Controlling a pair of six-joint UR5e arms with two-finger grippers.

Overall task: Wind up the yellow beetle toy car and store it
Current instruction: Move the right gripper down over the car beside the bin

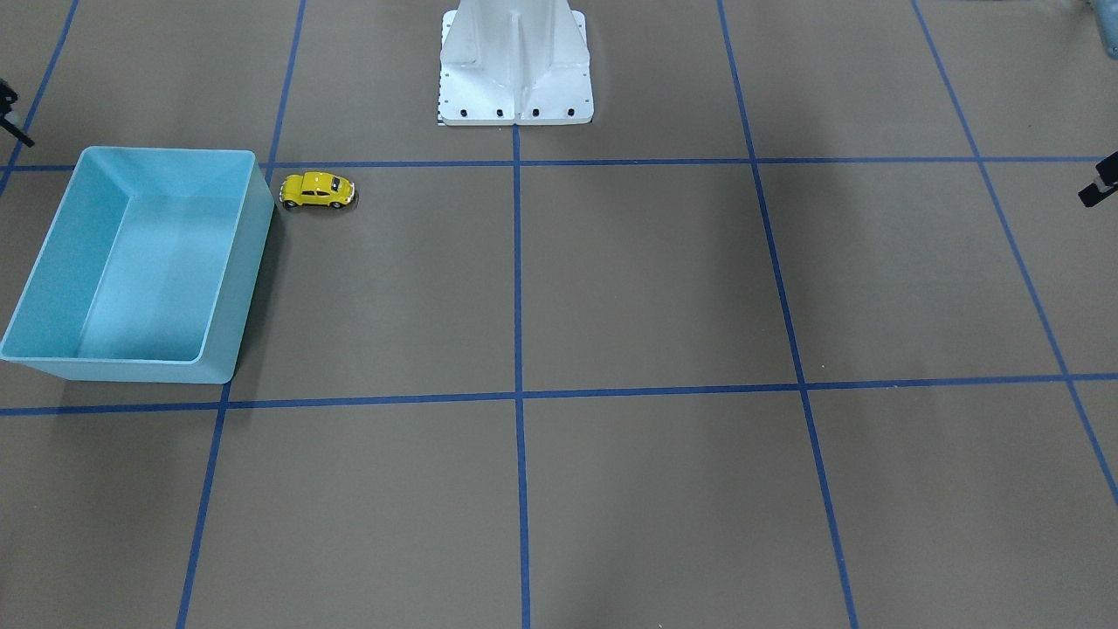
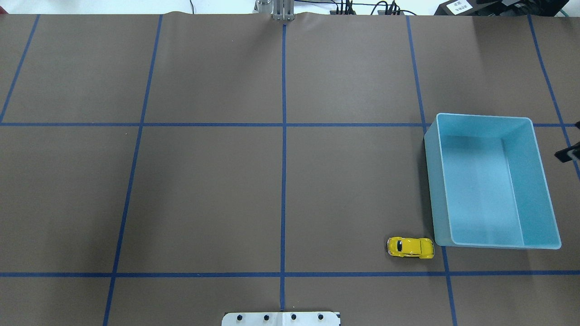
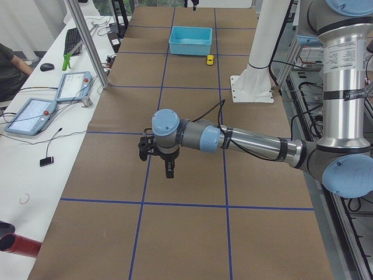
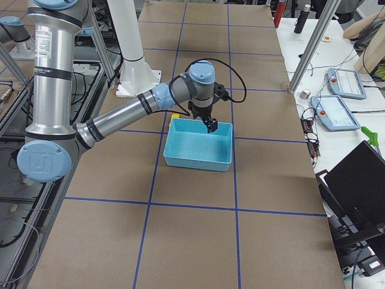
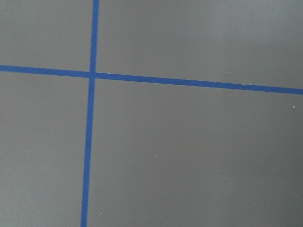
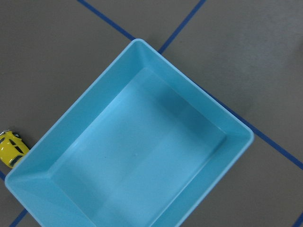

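- The grey-and-blue left robot arm (image 3: pixel 250 143) lies nearest the camera in the left side view. It stretches low over the table, and its upper column is cut off by the picture's edge.
- The brown paper-covered table with a blue tape grid (image 1: pixel 655 279) fills both fixed top views. The left wrist view shows only bare paper and two crossing tapes.
- The grey-and-blue right robot arm (image 4: pixel 120 117) reaches out over the bin. Both top views cut it off apart from a dark sliver at the edge.
- The white metal pedestal base (image 1: pixel 515 70) is cropped at the top of the front view.
- The light blue rectangular plastic bin (image 1: pixel 253 279) stands on the robot's right half with nothing inside it.
- The black two-finger left gripper (image 3: pixel 169 169) points down above bare paper, well apart from the car. It carries nothing, and I cannot tell how far its fingers are spread.
- The black two-finger right gripper (image 4: pixel 212 125) hangs over the bin's far wall and carries nothing. I cannot judge its finger gap, and the right wrist view shows no fingers.
- The tiny rounded yellow beetle toy car (image 1: pixel 317 190) sits on its wheels on the table outside the bin.
  - It is just beside the bin corner nearest the pedestal, and I cannot tell whether they touch.
  - The bin hides much of it in the right side view, and the right wrist view clips it at the edge.
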